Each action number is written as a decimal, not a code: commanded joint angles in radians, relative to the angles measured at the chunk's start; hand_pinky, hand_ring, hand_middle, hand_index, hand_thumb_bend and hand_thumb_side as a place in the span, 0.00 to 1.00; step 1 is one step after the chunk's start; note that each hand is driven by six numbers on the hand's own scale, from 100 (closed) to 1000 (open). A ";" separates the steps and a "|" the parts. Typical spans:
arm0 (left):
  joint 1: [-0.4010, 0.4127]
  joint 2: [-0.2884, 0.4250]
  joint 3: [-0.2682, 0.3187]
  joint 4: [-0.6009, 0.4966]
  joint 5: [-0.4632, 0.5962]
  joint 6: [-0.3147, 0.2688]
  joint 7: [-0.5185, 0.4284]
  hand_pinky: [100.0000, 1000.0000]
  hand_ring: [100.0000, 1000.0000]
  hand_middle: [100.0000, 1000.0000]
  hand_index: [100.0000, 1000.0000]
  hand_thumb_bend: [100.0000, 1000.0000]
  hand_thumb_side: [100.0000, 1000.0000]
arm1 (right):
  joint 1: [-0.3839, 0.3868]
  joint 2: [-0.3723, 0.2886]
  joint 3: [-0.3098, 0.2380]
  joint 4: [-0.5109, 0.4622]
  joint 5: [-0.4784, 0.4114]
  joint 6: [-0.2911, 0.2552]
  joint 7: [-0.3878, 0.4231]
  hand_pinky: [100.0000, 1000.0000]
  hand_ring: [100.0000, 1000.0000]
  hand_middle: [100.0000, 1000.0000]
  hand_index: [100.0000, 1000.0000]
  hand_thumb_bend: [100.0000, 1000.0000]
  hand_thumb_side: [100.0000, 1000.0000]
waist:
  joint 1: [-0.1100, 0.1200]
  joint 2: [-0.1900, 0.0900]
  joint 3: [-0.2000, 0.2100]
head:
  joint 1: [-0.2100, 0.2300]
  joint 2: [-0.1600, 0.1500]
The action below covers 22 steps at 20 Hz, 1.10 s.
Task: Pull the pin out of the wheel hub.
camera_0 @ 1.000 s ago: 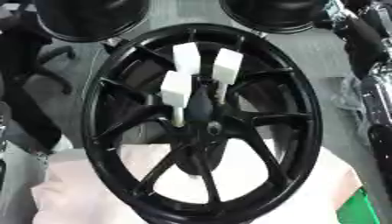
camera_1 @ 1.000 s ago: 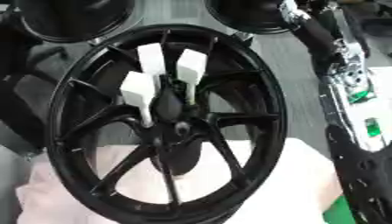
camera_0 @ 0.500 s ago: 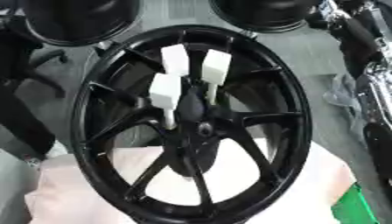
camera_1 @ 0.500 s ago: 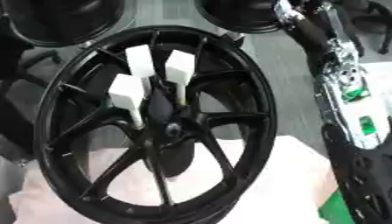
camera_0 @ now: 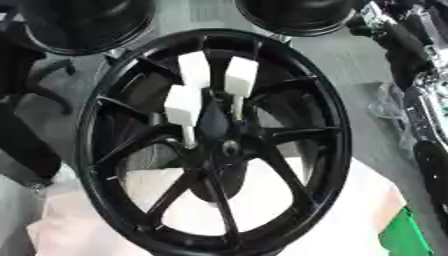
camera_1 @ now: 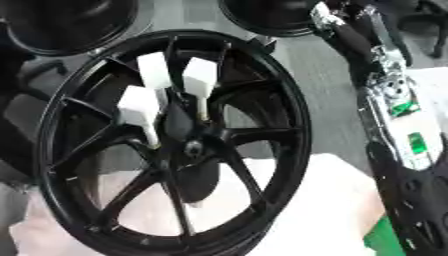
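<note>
A black spoked wheel (camera_0: 338, 131) stands tilted in the middle, its lower part on a white cloth (camera_0: 350, 200). Its hub (camera_0: 229, 147) sits at the centre. Three white pins with block-shaped heads stick out above the hub: one (camera_0: 194, 70) at the top, one (camera_0: 241, 76) to its right, one (camera_0: 183, 104) lower left. My right arm (camera_1: 394, 95) runs up the right edge of the right eye view, well clear of the pins. Its hand (camera_1: 338, 23) shows as a silver and black shape near the top. My left hand does not show.
Two more dark wheels lie at the back, one at the upper left (camera_0: 79, 25) and one at the upper middle (camera_0: 297, 15). A green object (camera_0: 408, 236) sits at the lower right corner. Dark shapes (camera_0: 26, 150) fill the left edge.
The whole picture has shifted and tilted, so the camera has moved. All three pins stay in the hub, and my right arm still runs along the right edge.
</note>
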 commanded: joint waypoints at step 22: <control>-0.326 0.079 -0.291 -0.015 -0.235 0.162 -0.911 0.80 0.79 0.78 0.79 0.44 0.58 | 0.004 -0.047 0.005 -0.002 0.015 0.000 0.012 0.73 0.61 0.64 0.72 0.16 0.35 | 0.016 -0.039 0.010 | -0.014 -0.013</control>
